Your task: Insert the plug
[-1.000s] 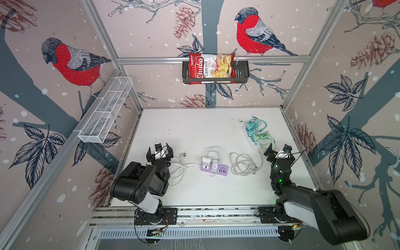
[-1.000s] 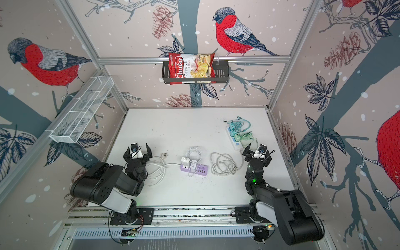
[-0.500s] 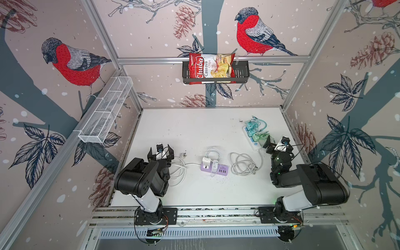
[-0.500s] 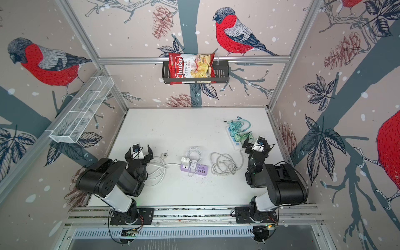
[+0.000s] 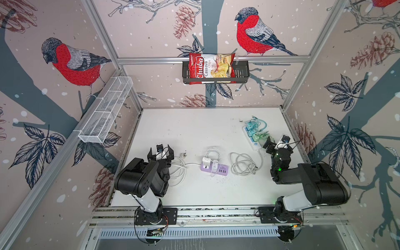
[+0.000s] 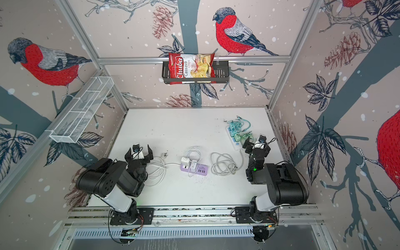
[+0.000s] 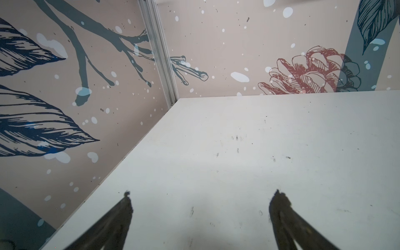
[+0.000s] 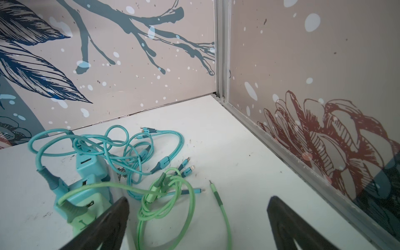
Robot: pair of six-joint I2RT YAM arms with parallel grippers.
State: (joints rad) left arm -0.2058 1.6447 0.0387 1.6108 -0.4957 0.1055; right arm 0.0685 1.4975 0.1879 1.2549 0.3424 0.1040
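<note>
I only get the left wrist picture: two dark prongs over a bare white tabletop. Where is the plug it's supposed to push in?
Observer: A loose white plug with metal pins lies on the white table, just right of the open left gripper in both top views.
Operator: Is it attached to anything?
Observer: Its coiled white cord runs to a lilac power strip mid-table.
Operator: What's the other arm doing?
Observer: The right gripper, open and empty, hovers beside a long white power strip holding teal and green chargers.
</note>
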